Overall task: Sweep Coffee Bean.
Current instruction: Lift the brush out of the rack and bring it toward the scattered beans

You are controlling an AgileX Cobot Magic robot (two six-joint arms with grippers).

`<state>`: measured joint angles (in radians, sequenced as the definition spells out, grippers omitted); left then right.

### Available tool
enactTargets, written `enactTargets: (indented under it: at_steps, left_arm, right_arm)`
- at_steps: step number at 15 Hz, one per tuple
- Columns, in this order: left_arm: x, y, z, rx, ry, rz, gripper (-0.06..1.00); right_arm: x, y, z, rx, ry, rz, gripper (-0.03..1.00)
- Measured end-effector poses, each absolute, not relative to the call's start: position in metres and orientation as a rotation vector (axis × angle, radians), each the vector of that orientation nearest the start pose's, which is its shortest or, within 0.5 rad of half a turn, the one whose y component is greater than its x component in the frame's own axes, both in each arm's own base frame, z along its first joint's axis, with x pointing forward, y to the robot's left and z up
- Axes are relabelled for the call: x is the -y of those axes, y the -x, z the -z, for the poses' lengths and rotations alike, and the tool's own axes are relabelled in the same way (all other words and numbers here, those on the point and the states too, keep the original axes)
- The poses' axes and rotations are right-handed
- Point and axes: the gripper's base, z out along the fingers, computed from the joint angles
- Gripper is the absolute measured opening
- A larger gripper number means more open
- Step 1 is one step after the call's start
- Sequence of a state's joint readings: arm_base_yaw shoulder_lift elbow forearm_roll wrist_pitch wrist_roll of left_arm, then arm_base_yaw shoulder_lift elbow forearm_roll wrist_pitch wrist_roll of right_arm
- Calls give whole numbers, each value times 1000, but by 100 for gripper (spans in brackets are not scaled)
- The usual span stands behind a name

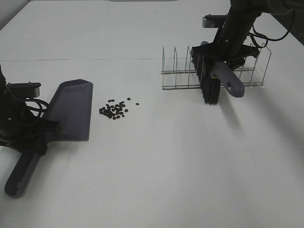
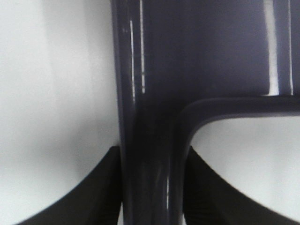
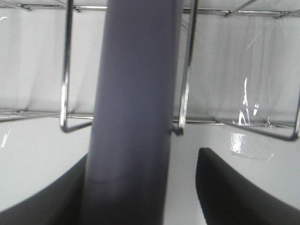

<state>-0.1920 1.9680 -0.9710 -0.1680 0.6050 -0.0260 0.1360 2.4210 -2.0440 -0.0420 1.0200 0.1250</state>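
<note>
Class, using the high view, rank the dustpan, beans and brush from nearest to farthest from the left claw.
1. Dustpan: held in the left claw, far left.
2. Beans: just right of the dustpan.
3. Brush: in the rack, back right.

High camera overlooks the whole table; wrist cameras face, at close range, the dustpan (left) and brush (right), both also seen from above.

Tiny dark oval coffee beans, loose cluster on white tabletop just beside dustpan
</note>
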Motion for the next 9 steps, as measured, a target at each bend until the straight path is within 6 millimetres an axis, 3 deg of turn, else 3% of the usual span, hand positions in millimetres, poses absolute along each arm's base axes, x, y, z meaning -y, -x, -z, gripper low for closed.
enactTargets:
  at_steps: [3,4,5,7,8,9]
  left_arm:
    - [70,-314,-94,-3093,-47,162,33]
    - [70,-314,-94,-3093,-48,161,33]
    - [70,-314,-94,-3093,-48,161,33]
    - [70,-314,-94,-3093,-51,160,33]
    - [70,-314,-94,-3093,-56,156,33]
    - [69,-314,-94,-3093,-61,152,33]
  right_arm:
    - [-65,-501,-159,-2861,39,3,55]
    - [-65,-500,-171,-2840,40,5,55]
    - [-63,-495,-198,-2807,42,12,54]
    - [-62,-490,-216,-2787,44,24,53]
    - [-61,-487,-226,-2779,38,30,39]
    - [-59,-484,-234,-2778,46,42,36]
